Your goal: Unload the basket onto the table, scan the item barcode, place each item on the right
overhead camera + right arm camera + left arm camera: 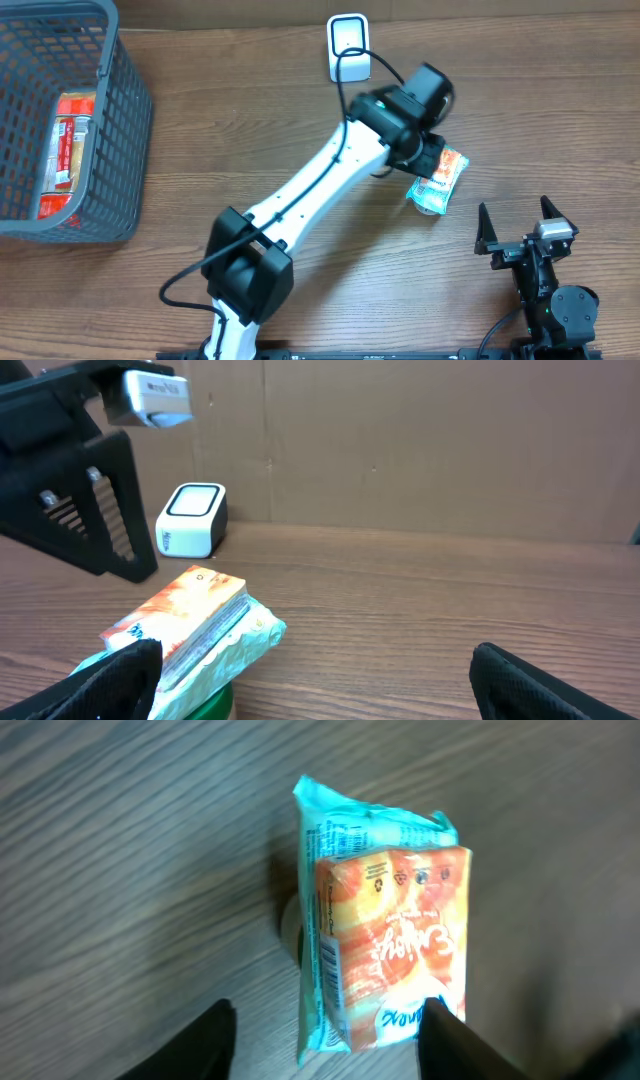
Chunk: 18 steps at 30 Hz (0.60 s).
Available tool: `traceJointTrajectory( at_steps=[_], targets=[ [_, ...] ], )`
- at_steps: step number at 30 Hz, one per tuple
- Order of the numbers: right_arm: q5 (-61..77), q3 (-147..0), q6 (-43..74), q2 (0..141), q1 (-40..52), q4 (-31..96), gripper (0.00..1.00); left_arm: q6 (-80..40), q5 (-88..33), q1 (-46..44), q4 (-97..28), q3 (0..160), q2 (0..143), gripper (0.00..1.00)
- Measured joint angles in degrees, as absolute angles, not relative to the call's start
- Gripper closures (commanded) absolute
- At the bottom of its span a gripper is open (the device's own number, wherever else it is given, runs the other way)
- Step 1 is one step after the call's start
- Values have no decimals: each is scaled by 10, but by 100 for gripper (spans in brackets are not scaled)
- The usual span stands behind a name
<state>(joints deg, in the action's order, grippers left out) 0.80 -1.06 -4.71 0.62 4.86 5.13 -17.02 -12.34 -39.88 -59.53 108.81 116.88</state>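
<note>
1 orange-and-teal packet (440, 181) lies right of centre on the table (250, 120), propped on something green and well apart from the white scanner (348, 46) at the far edge. The left gripper (325, 1045) hovers above it, jaws half-wide. Neither finger touches the wrapper, so nothing is clamped yet. What looks like a barcode runs along the packet's side, so gripping across the faces probably keeps it readable. The right gripper (515, 228) sits wide open and empty.

Overhead looks down; both wrist views close; all share packet (438, 182).
</note>
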Motion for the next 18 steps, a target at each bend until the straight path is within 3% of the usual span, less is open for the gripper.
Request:
traceJointTrajectory(
  at_steps=[3, 6, 11, 18],
  targets=[
    [8, -11, -47, 6, 49, 52, 0, -114, -201, -370, -595, 1088, 1169, 53],
    [8, -11, -47, 6, 49, 52, 0, -68, -261, -350, -596, 1088, 1169, 64],
    [8, -11, -47, 6, 49, 51, 0, -28, -307, -351, -587, 1088, 1169, 72],
    [8, -11, -47, 6, 49, 51, 0, -14, -326, -353, -581, 1088, 1191, 72]
  ],
)
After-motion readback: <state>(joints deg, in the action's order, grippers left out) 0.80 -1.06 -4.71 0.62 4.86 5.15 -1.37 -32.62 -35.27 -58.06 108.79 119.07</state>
